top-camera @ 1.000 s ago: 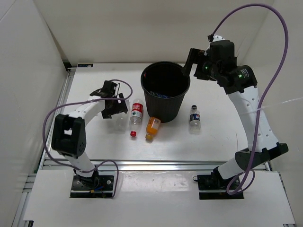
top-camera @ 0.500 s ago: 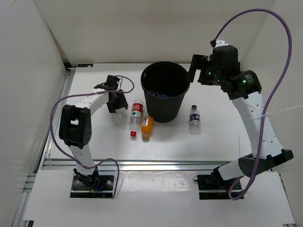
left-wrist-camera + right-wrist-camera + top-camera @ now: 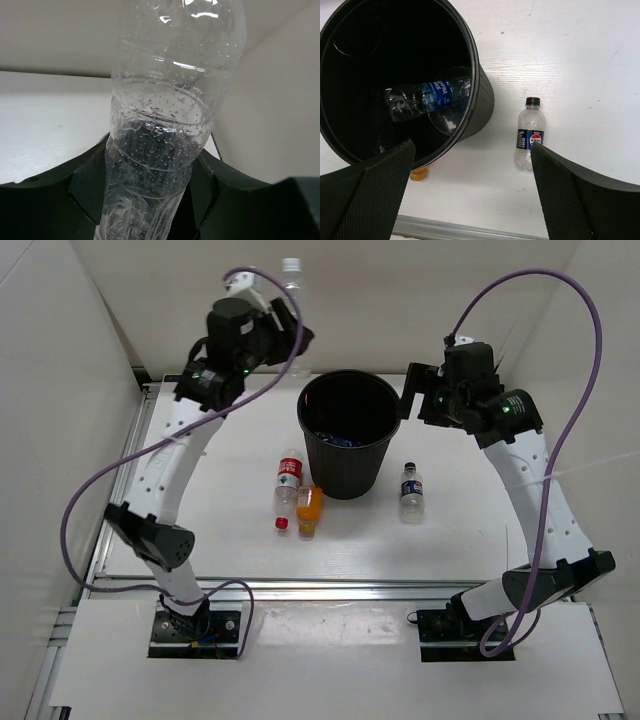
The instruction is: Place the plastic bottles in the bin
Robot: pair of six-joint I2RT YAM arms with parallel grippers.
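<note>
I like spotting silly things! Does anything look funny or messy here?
Nothing is spilled or broken. Three bottles just lie on their sides on the table beside the bin: the red-labelled bottle, the orange bottle and the blue-labelled bottle.

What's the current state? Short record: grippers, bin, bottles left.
left gripper: shut on clear bottle, held high, left of the bin
right gripper: open, at the bin's right rim
in bin: one blue-label bottle
on table: red-label bottle, orange bottle, Pepsi bottle
not yet binned: four
</note>
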